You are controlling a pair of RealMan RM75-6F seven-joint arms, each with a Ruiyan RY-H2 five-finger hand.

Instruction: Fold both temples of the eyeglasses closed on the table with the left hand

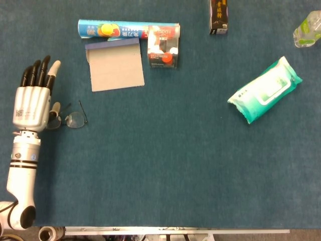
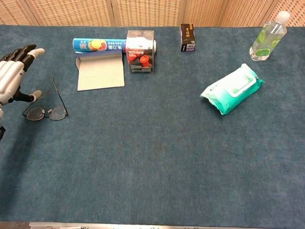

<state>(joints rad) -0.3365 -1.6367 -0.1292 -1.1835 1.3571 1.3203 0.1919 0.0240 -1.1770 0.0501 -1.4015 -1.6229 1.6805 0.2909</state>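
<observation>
At the left edge of the frame, the left hand (image 1: 33,102) lies flat above the blue table (image 1: 165,175), its fingers (image 1: 41,73) extended, close side by side, and holding nothing; its thumb (image 2: 33,97) reaches toward the eyeglasses (image 1: 71,119) and appears to touch the nearer temple, though actual contact cannot be confirmed. In the head view the hand covers the left lens and that temple; the chest view shows both lenses, with the left temple swung partly inward and the right temple (image 2: 58,92) open, pointing toward the top of the frame. In the chest view the hand is cut off by the left frame edge. The right hand appears in neither view. In the upper left lie a printed tube (image 1: 113,29), a grey folded card (image 1: 115,65) just below it, and a small carton with a red picture (image 1: 163,46) touching the tube's right end. A dark box (image 1: 219,16) stands at top centre, cut off by the frame in the head view. A clear bottle (image 2: 268,38) occupies the upper right corner, and a green pack of wipes (image 1: 265,89) lies at the right, well apart from the eyeglasses.
</observation>
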